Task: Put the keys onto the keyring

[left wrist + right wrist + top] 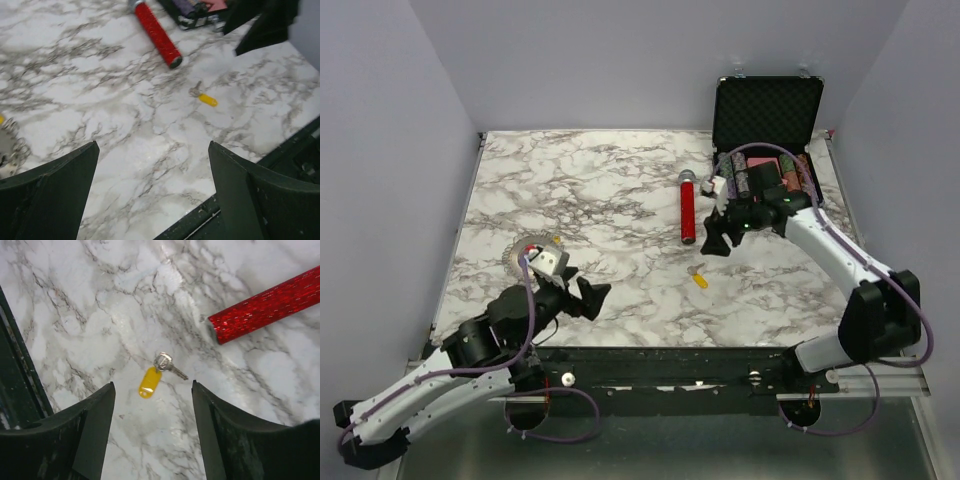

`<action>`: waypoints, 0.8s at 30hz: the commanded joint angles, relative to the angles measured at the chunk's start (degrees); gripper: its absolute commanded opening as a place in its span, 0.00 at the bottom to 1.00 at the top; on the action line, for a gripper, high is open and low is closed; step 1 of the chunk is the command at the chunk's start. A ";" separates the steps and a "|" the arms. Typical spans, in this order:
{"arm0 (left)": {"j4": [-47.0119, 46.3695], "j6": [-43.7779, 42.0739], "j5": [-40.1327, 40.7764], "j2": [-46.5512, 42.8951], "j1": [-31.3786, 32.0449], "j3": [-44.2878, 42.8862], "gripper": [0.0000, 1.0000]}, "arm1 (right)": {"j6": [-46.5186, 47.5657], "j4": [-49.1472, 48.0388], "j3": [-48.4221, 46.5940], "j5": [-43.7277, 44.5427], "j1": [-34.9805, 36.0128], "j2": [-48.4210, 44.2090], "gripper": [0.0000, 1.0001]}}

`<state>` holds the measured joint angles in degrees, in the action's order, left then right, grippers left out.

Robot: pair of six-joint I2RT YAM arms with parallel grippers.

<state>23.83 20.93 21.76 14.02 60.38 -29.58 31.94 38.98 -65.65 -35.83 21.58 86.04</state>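
Note:
One of the keys [150, 381], silver with a yellow plastic tag, lies flat on the marble table [620, 180]. The same key [699, 279] sits right of centre near the front, and the left wrist view shows this key [206, 99] too. My right gripper [152, 383] hovers over it, open, nothing between its fingers. The keyring [523, 247], a wire ring with small loops, lies at the left, partly hidden behind my left wrist; only an edge of the keyring [11, 145] shows in the left wrist view. My left gripper [153, 143] is open and empty, just right of the ring.
A red glitter cylinder [688, 207] with a silver cap lies behind the key. An open black case [767, 100] holding striped poker chips [767, 175] stands at the back right. The table's dark front edge [240, 185] runs close below my left fingers.

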 commanded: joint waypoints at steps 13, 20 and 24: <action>10.80 -0.27 -30.55 39.57 -52.03 -15.76 0.97 | -4.61 -7.60 11.24 -24.81 -8.22 -10.54 0.89; 8.24 -3.34 -27.48 52.58 -53.43 -22.35 0.93 | -2.59 -6.82 12.03 -25.25 -8.31 -11.16 0.89; 9.39 -5.81 -27.56 56.99 -54.14 -25.52 0.90 | -1.89 -6.20 12.03 -26.04 -8.40 -11.68 0.89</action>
<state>32.77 19.14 -6.02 67.92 7.25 -51.31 28.38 32.67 -54.19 -59.09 13.74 76.09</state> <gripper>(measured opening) 0.918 0.887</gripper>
